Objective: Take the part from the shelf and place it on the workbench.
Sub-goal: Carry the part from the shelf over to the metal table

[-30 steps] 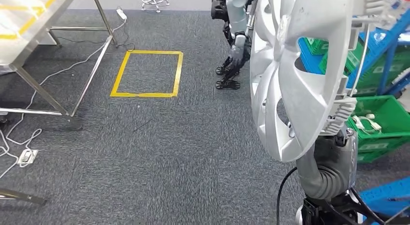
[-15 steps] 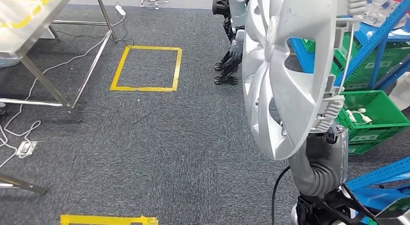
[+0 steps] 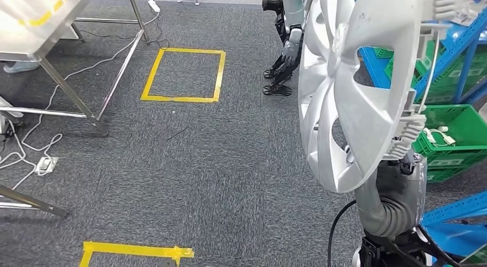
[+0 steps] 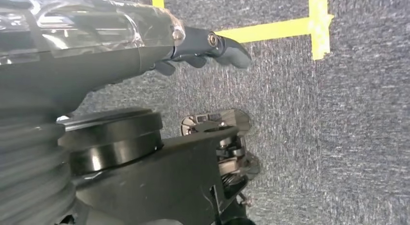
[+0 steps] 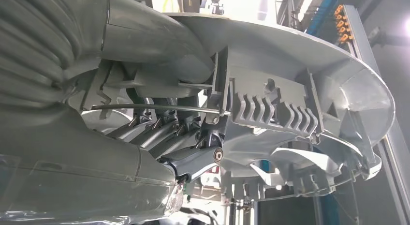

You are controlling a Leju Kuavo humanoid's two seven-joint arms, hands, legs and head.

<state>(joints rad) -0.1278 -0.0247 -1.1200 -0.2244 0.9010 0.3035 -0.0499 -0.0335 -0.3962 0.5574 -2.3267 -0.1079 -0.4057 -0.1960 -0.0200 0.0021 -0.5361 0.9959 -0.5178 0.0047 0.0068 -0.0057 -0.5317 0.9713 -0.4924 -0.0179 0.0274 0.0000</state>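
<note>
Dark fingers [image 5: 164, 130] of the right hand [image 5: 159, 113] curl through the rim of a silver wheel cover [image 3: 356, 89], held upright at the robot's right side above grey carpet [image 3: 218, 163]. Thin, stiff plastic, it looks light but brittle at its clips. The left hand [image 4: 203, 48] hangs empty, fingers loosely extended.

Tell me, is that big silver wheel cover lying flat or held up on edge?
On edge. The wheel cover stands nearly upright, its face turned sideways, with the right hand gripping its rim from behind, high above the carpet.
</note>
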